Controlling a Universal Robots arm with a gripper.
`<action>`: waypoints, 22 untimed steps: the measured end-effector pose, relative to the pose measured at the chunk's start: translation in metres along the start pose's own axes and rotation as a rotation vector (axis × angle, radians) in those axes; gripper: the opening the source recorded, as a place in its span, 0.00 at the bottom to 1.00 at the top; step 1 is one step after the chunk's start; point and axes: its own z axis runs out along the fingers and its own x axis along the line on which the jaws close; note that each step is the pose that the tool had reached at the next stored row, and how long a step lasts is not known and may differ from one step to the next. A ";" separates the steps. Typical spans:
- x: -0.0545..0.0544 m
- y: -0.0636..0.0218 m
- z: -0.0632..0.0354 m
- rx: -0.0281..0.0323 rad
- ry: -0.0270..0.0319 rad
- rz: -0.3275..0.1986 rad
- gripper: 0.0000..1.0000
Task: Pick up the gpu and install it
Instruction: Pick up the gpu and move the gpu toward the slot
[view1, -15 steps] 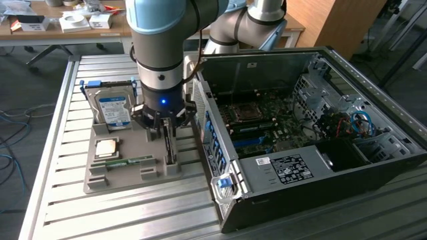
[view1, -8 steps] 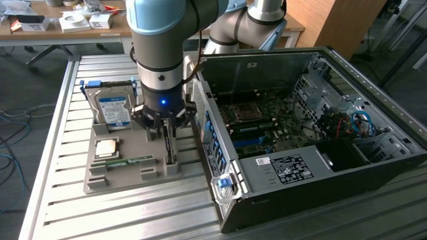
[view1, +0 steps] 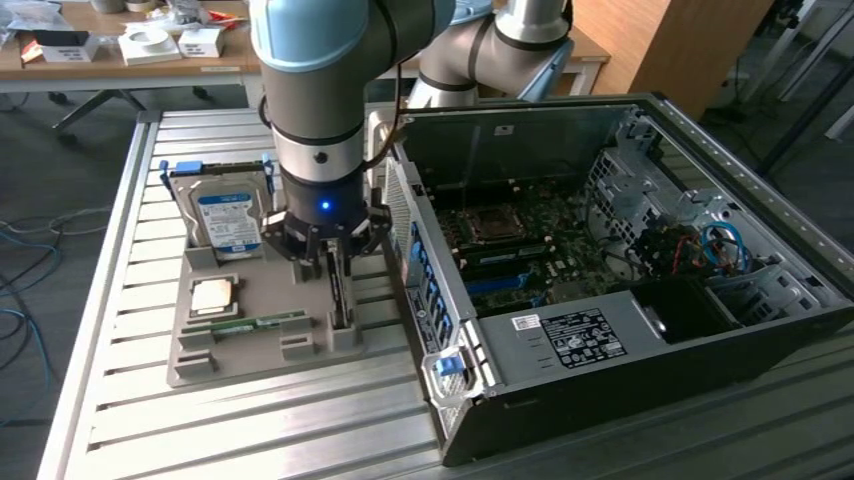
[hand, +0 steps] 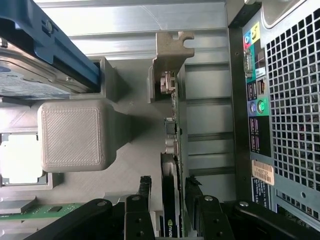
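Wrist view: jaws apparently astride gpu (hand: 171, 197)

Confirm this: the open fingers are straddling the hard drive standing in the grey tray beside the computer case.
Wrong thing. The fingers straddle the gpu, not the hard drive, which stands elsewhere in the grey tray; the wrist view shows it. The rest holds.

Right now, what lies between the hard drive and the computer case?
The gpu lies there, standing on edge in the gray holder, with the open claw astride it. The exterior view shows this, and the wrist view shows the card's edge.
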 end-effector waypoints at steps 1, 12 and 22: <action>0.000 0.0000 0.0007 -0.0001 -0.0001 0.000 0.42; -0.001 0.0000 0.0018 -0.0001 -0.0002 0.000 0.42; -0.001 -0.0013 0.0022 0.0002 0.0001 0.000 0.42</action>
